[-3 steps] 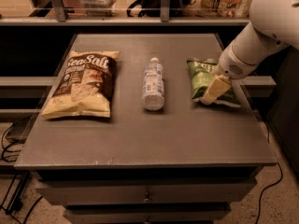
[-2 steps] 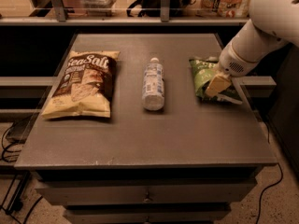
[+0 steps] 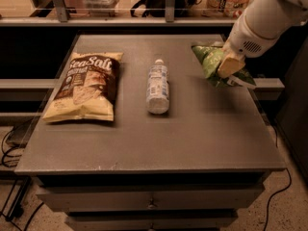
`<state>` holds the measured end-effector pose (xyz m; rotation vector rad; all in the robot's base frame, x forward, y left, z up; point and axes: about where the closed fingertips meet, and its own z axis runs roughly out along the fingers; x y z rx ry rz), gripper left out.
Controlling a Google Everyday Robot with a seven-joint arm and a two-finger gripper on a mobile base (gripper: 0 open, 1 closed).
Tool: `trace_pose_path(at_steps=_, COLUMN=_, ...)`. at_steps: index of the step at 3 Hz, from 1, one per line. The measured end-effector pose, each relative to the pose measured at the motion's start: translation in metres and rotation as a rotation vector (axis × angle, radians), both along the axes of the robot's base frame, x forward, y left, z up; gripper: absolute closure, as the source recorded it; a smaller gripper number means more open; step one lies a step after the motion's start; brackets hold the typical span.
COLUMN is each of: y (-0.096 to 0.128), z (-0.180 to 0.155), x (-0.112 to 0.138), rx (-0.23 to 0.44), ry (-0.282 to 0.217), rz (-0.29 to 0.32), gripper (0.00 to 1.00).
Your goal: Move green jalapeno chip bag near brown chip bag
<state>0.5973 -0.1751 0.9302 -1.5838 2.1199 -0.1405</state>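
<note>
The green jalapeno chip bag [image 3: 207, 60] is at the right side of the grey table [image 3: 192, 138], tilted and raised off the surface. My gripper [image 3: 227, 66], with tan fingers on a white arm reaching in from the upper right, is shut on the bag's right part. The brown chip bag [image 3: 86, 86], dark brown with "Sea Salt" lettering, lies flat at the left of the table, far from the green bag.
A clear plastic water bottle [image 3: 158, 84] lies on its side in the middle of the table, between the two bags. A shelf with a metal rail [image 3: 144, 20] runs behind the table. Drawers sit below the table's front edge.
The gripper has lifted the green bag up off the table; the bag now hangs tilted in the grasp. The brown bag and bottle have not moved.
</note>
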Motion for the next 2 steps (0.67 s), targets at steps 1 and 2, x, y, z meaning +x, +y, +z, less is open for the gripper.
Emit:
trace_pose_path(at_steps=1, y=0.03, z=0.055, x=-0.014, rx=-0.026, ry=-0.086, rz=0.111, gripper=1.0)
trace_pose_path(at_steps=2, y=0.069, z=0.115, x=-0.031, rx=-0.031, ry=-0.169, rz=0.241, gripper=1.0)
